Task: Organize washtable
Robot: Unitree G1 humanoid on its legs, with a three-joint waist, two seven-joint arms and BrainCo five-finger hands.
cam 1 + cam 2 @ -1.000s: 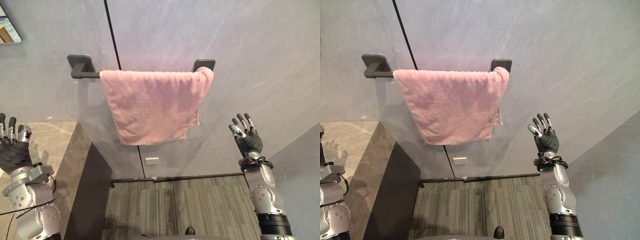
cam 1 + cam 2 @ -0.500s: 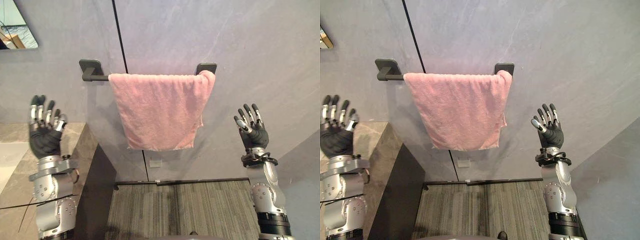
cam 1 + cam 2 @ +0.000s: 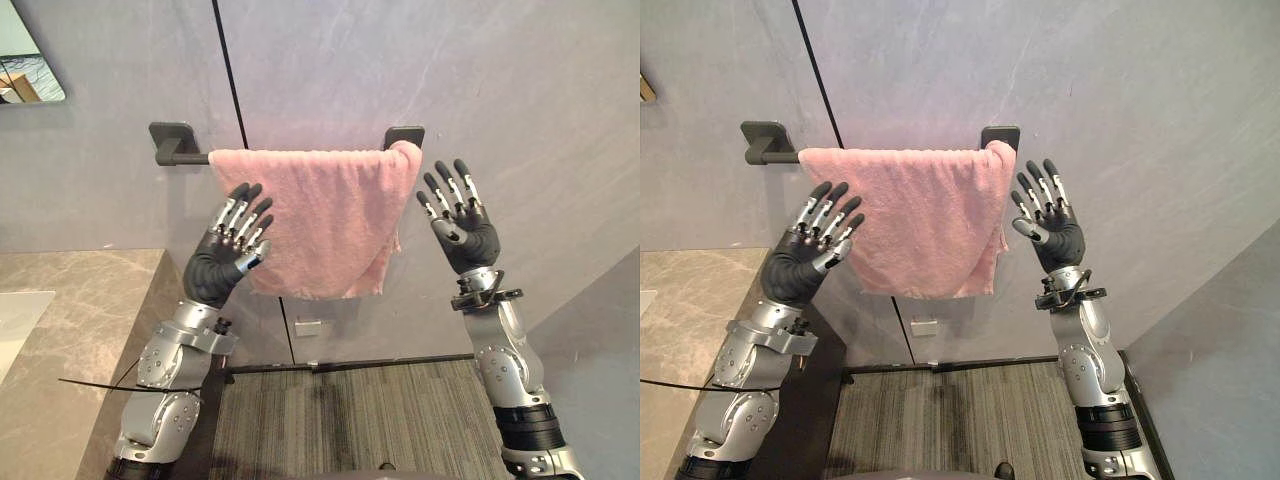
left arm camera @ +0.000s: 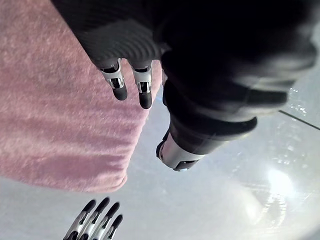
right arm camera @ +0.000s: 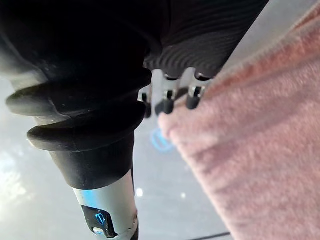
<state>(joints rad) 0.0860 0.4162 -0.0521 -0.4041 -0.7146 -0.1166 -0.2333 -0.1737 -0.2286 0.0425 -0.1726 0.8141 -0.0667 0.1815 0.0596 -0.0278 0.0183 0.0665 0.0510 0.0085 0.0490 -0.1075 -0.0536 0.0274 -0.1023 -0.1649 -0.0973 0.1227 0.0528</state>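
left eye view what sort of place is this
Probably a bathroom or washroom: a pink towel hangs over a dark wall-mounted towel bar, a marble-look counter stands at the left, and what looks like a mirror corner shows upper left.

Left hand (image 4: 125, 35), fingers (image 4: 144, 94) straight, hovers before the pink towel (image 4: 55, 125); right hand (image 4: 96, 224) shows beyond its hem, against grey wall (image 4: 225, 200).
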